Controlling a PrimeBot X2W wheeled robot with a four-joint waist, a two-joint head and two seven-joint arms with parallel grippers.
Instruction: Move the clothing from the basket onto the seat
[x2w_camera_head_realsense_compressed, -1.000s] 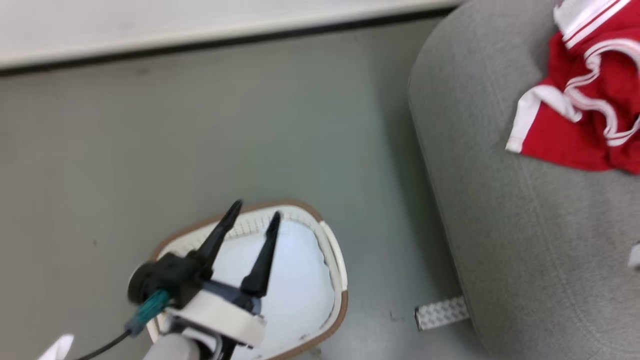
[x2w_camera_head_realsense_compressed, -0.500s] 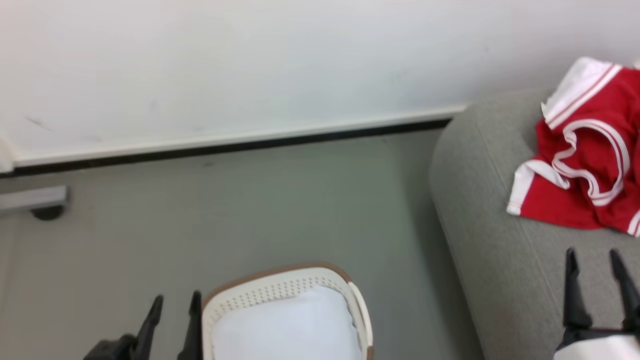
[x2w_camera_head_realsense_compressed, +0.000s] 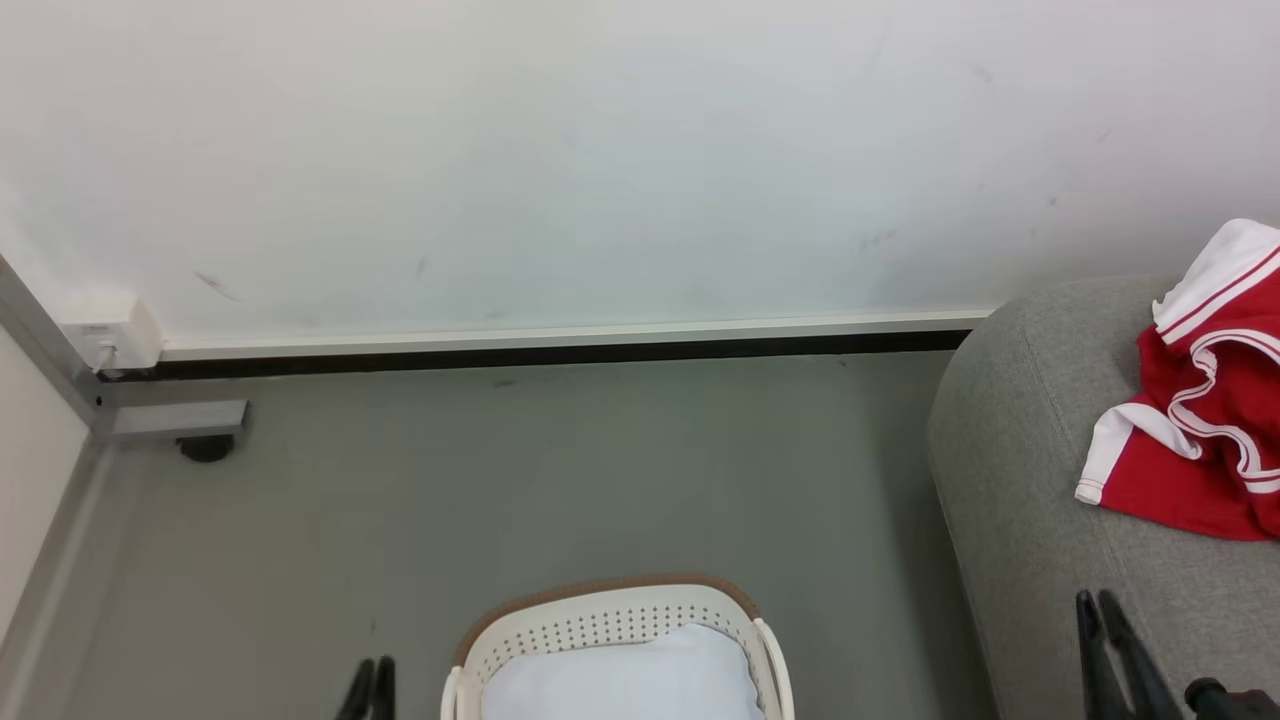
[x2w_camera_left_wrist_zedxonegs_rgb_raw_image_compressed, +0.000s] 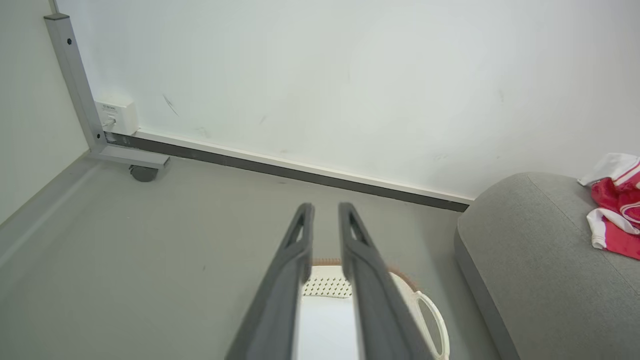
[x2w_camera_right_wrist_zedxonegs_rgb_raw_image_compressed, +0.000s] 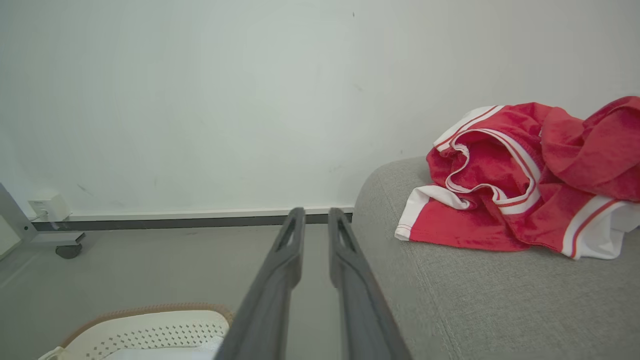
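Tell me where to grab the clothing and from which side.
Probably pinch the raised white-trimmed fold of the clothing, coming from above on the basket side: it stands up off the seat, while the lower hem lies flat.

white wall (x2w_camera_head_realsense_compressed: 600, 150), grey floor (x2w_camera_head_realsense_compressed: 500, 480), metal frame (x2w_camera_head_realsense_compressed: 170, 418) w/ caster (x2w_camera_head_realsense_compressed: 205, 448) left

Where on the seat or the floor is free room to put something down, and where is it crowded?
Free: the seat in front of the clothing, toward its rounded edge; the floor between the wall and the basket. Crowded: the back of the seat by the wall, under the heaped clothing; the basket, holding a pale pad.
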